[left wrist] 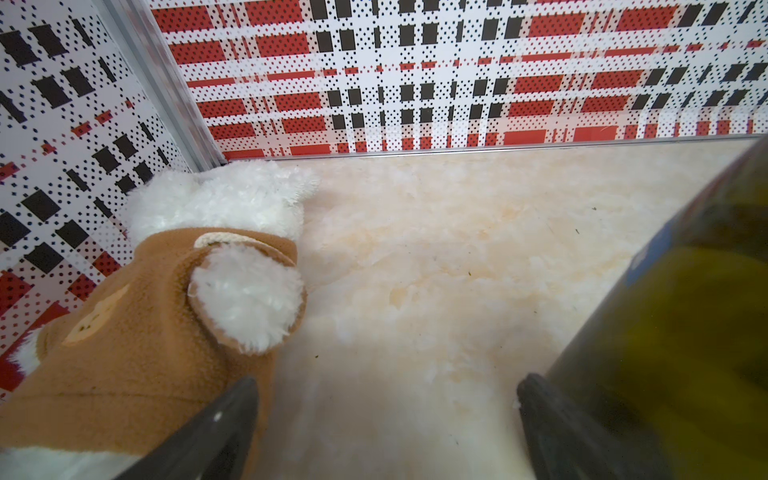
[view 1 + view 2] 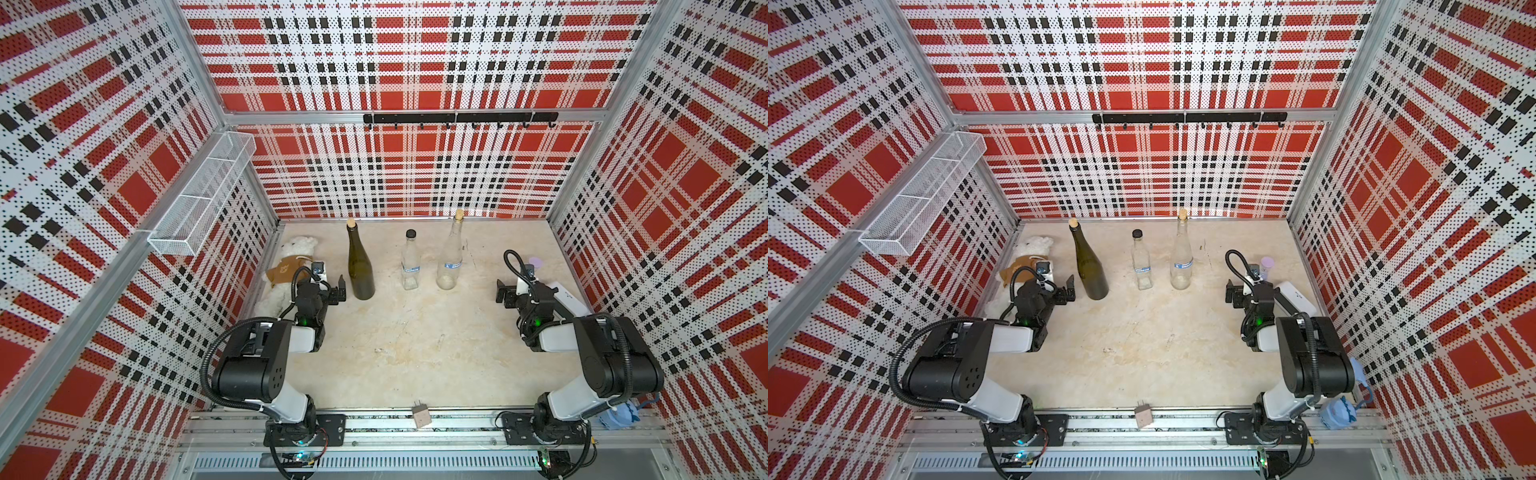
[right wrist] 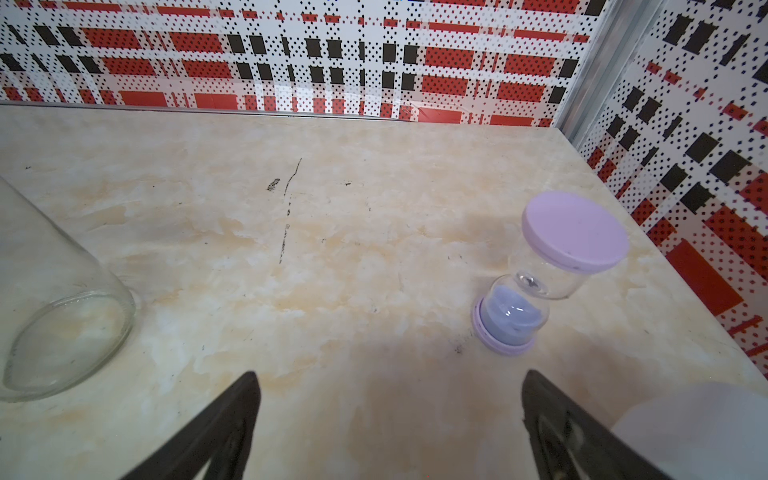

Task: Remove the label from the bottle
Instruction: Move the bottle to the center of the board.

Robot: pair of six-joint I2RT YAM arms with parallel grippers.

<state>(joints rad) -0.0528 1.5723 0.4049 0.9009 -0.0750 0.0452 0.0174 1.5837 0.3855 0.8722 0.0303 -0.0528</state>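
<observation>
Three bottles stand in a row at the back of the table in both top views. A dark green corked bottle point(image 2: 360, 266) point(image 2: 1090, 266) is on the left. A small clear black-capped bottle point(image 2: 410, 264) in the middle carries a white and blue label point(image 2: 411, 269). A tall clear corked bottle point(image 2: 451, 257) on the right carries a blue label point(image 2: 453, 264). My left gripper point(image 2: 337, 290) point(image 1: 386, 386) is open just left of the green bottle point(image 1: 685, 311), which shows a blue patch point(image 1: 652, 257). My right gripper point(image 2: 503, 293) point(image 3: 388, 382) is open, right of the tall clear bottle point(image 3: 62, 316), holding nothing.
A white plush bear in a brown top point(image 2: 291, 266) point(image 1: 166, 311) lies by the left wall behind my left gripper. A lilac sand timer point(image 2: 536, 262) point(image 3: 552, 270) and a white box point(image 2: 567, 301) sit by the right wall. A small plug point(image 2: 420, 413) lies at the front edge.
</observation>
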